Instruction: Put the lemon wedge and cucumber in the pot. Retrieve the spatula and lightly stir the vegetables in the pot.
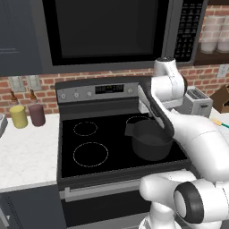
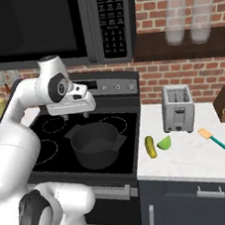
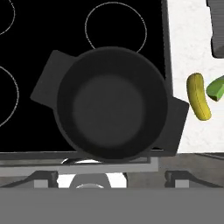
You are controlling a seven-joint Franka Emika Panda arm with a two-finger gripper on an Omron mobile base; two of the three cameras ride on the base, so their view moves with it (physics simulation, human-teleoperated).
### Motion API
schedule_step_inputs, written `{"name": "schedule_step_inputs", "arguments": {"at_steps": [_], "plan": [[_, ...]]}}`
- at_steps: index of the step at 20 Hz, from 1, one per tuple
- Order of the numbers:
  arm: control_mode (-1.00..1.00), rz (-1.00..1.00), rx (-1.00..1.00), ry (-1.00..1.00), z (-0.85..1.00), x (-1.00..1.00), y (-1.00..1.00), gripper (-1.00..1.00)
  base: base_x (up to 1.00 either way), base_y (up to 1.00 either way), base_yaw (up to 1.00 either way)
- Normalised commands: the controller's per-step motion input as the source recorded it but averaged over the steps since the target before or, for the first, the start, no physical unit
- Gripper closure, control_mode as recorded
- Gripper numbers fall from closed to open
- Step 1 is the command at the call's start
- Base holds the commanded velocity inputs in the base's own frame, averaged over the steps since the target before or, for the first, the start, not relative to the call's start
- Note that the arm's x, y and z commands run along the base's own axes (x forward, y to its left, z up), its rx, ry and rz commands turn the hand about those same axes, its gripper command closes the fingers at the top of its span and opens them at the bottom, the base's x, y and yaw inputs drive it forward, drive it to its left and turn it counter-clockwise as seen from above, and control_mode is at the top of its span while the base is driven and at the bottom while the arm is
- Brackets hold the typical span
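Kitchen scene, rendered: a white robot arm reaches over a black glass stovetop, its two-finger tool hanging above a round, deep, dark grey pot with two short flat side handles. In the hand view the pot sits directly below the camera and looks bare inside; nothing has gone in yet. The tool's fingers stand spread wide apart and hold nothing.

The food lies off to the arm's right, on the white speckled table just past the stove's edge. An elongated, slightly curved yellowish cucumber rests there, and a small bright yellow-green lemon wedge sits just beside it on the far side from the pot. In the hand view the cucumber runs roughly top to bottom, its long axis nearly parallel to the stove's edge, with the wedge at the frame's right border.

Further right — well apart from the food — lies a slim spatula with a flat orange-tan blade and thin teal handle, near a silver toaster.

The likely next move is a sideways swing to the right; the cucumber is the nearer piece, and the fingers would best close across its narrow width.
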Motion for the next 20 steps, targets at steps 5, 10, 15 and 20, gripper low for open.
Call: {"name": "schedule_step_inputs", "arguments": {"at_steps": [5,10,15,20], "plan": [[-1.00,-0.16,-0.10,0.25,-0.53,0.24,-0.99,-1.00,0.00,0.00,0.00],[-1.00,-0.03,0.17,0.14,-0.17,0.03,-1.00,-1.00,0.00,0.00,0.00],[-1.00,0.00,0.25,0.05,-0.12,-0.09,-1.00,-1.00,0.00,0.00,0.00],[-1.00,0.00,0.12,0.01,-0.29,-0.35,-0.93,-1.00,0.00,0.00,0.00]]}}
